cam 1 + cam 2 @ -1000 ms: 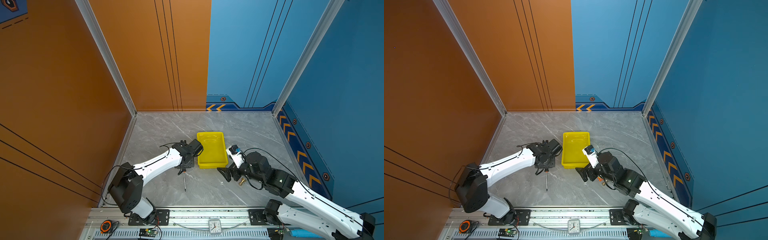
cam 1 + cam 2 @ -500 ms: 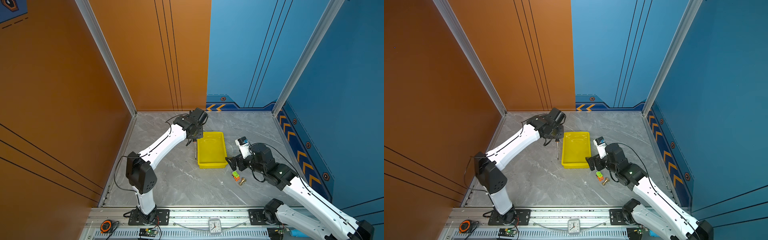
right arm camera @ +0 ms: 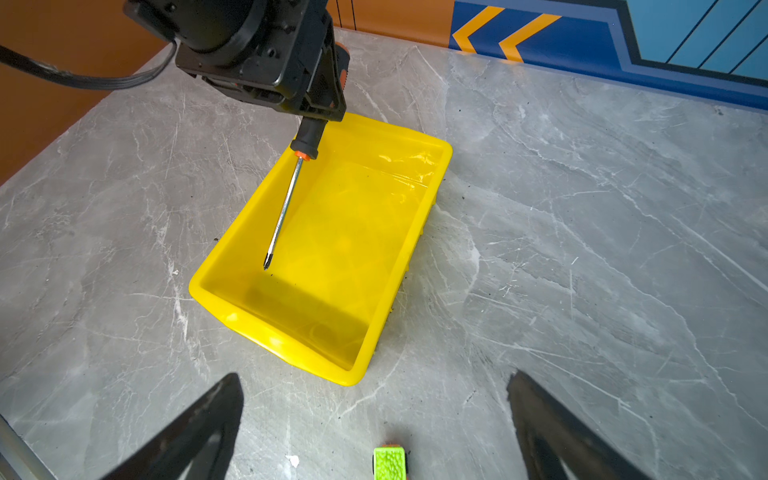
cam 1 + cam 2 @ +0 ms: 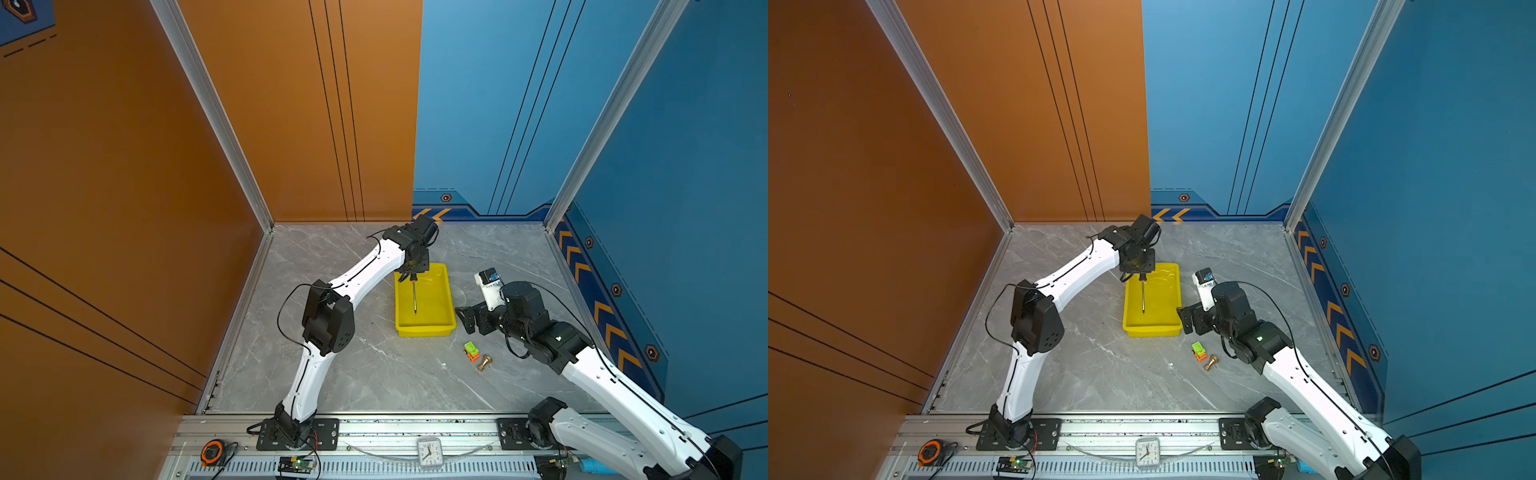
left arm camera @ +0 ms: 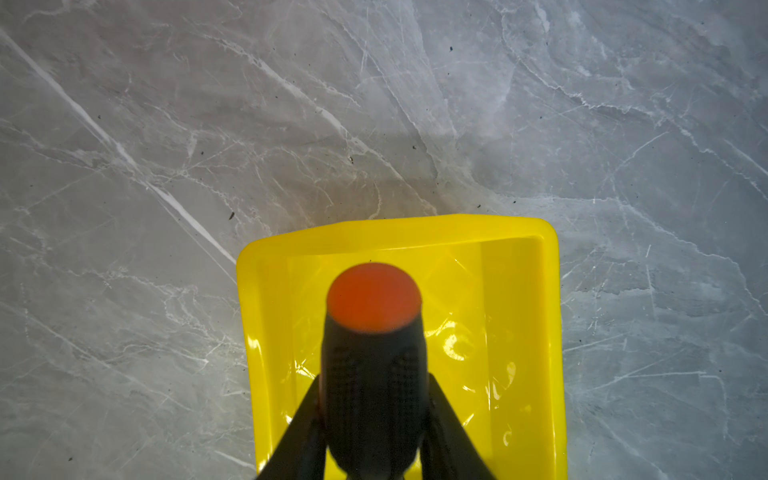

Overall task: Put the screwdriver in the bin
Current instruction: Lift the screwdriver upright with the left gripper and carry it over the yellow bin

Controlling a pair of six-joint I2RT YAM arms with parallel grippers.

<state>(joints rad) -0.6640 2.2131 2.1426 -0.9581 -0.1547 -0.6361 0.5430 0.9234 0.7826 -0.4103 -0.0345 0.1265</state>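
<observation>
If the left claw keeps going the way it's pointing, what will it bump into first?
Probably the yellow bin, near its far end: the left gripper points down into it. The screwdriver it holds seems to reach lower, so its tip may touch first.

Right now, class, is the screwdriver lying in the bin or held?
Held: the left gripper clamps the screwdriver handle, shaft slanting over the bin.

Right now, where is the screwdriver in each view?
Top view: screwdriver over the bin's left half.
Top view: screwdriver also over the bin's left half.
Left wrist: screwdriver handle end-on, covering the bin's middle.
Right wrist: screwdriver slanting tip-down above the bin.
Shared landmark: the yellow bin.
</observation>
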